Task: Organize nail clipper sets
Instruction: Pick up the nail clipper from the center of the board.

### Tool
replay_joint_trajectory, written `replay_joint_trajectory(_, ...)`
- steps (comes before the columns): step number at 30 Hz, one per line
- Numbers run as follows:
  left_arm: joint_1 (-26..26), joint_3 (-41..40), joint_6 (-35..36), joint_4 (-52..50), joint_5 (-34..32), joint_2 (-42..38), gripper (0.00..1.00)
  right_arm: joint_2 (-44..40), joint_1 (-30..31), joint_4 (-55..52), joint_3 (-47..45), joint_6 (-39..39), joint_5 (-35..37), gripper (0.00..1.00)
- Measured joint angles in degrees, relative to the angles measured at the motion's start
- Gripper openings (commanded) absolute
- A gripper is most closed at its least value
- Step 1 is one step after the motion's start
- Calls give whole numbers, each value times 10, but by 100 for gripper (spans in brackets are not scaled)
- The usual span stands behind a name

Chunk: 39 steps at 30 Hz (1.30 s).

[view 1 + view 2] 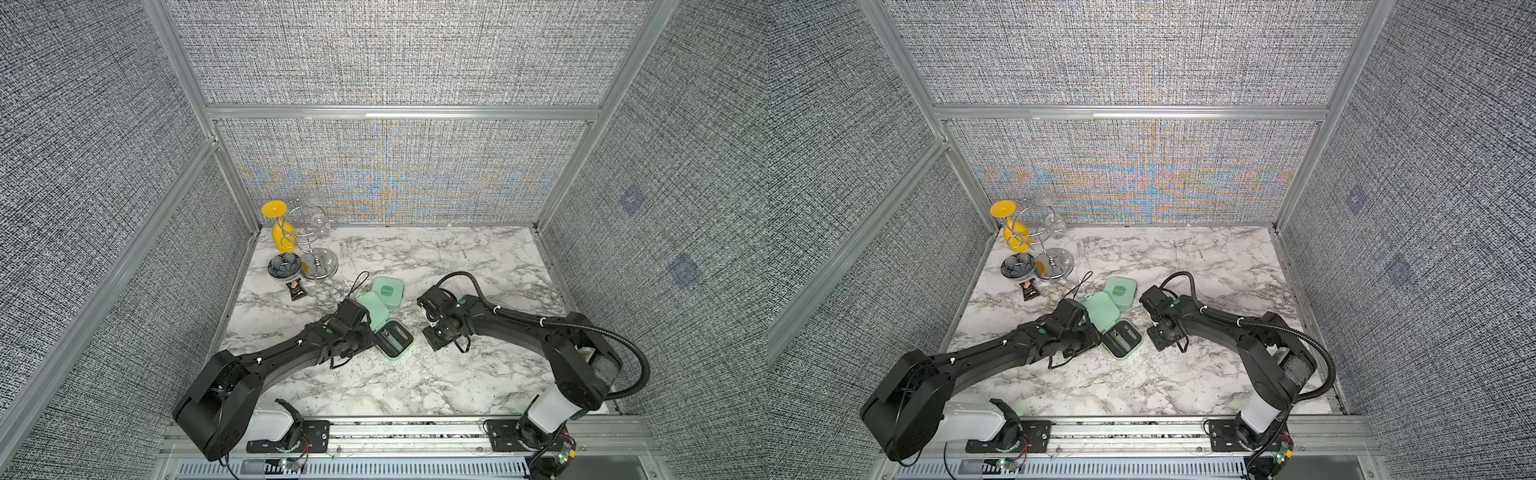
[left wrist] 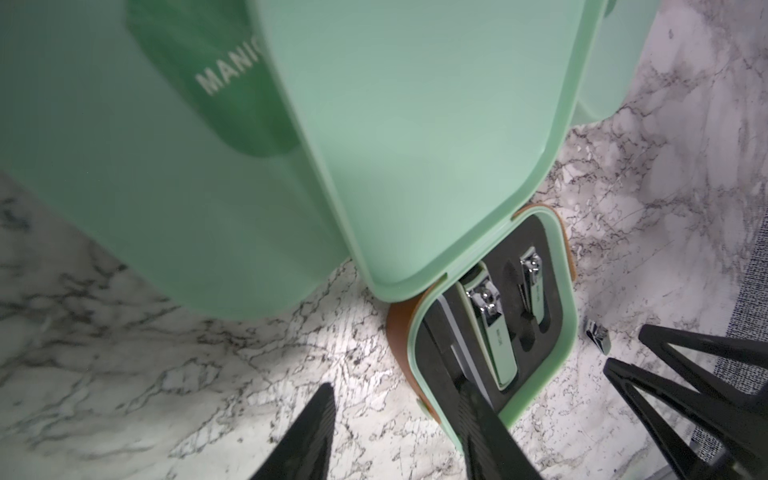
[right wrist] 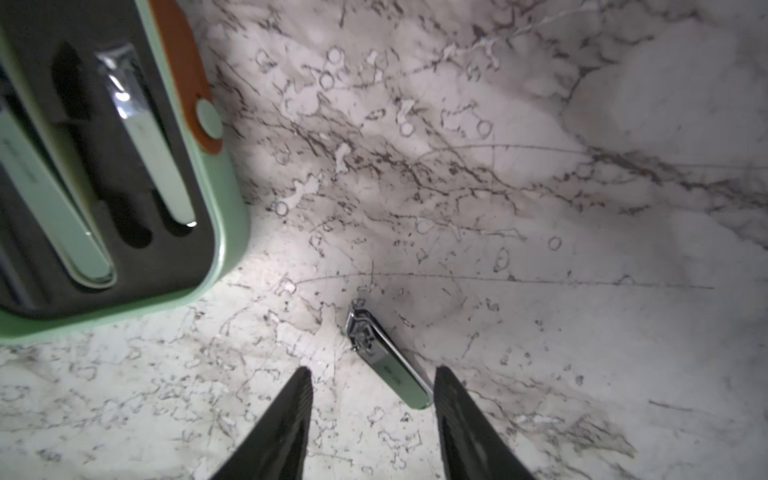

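we see the open case [image 1: 394, 341] lying near the middle of the marble table [image 1: 457, 257]. its mint lid [image 1: 371, 310] is raised, and the closed case [image 1: 388, 292] sits just behind it. in the black insert of the open case, a longer clipper [image 2: 494, 336] and a shorter clipper [image 2: 533, 286] rest side by side in their slots.

the left gripper [image 2: 395, 386] hangs at the near corner of that case with its jaws partly apart. one finger [image 2: 488, 436] reaches over the black insert and the other finger [image 2: 303, 440] is above bare marble. we see nothing clamped between them.

the right gripper [image 3: 372, 370] is spread, low over the table, and grips nothing. a loose clipper [image 3: 386, 357] lies flat on the marble between its fingers, with its green end just beside one of them. this clipper sits near the open case, outside it, on the right arm's side.

a flower-shaped dish [image 1: 284, 266] and a black packet [image 1: 296, 289] stand close together, toward the far left corner.
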Motion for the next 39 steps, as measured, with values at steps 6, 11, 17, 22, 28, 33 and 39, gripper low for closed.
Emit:
replay_joint_trajectory(6, 0, 0, 0, 0, 0, 2, 51, 17, -7, 11, -2, 0, 0, 47)
replay_joint_trajectory(11, 0, 0, 0, 0, 0, 2, 51, 30, -8, 20, -2, -3, -5, 43)
replay_joint_trajectory(17, 0, 0, 0, 0, 0, 2, 51, 41, -10, 27, 1, -5, -10, 32)
replay_joint_trajectory(22, 0, 0, 0, 0, 0, 2, 51, 41, -10, 28, 1, -5, -10, 24)
replay_joint_trajectory(28, 0, 0, 0, 0, 0, 6, 51, 41, -11, 26, 2, 7, -6, 21)
replay_joint_trajectory(33, 0, 0, 0, 0, 0, 6, 51, 44, -11, 21, 9, 18, -6, 26)
replay_joint_trajectory(39, 0, 0, 0, 0, 0, 1, 51, 33, -11, 12, 10, 23, -6, 32)
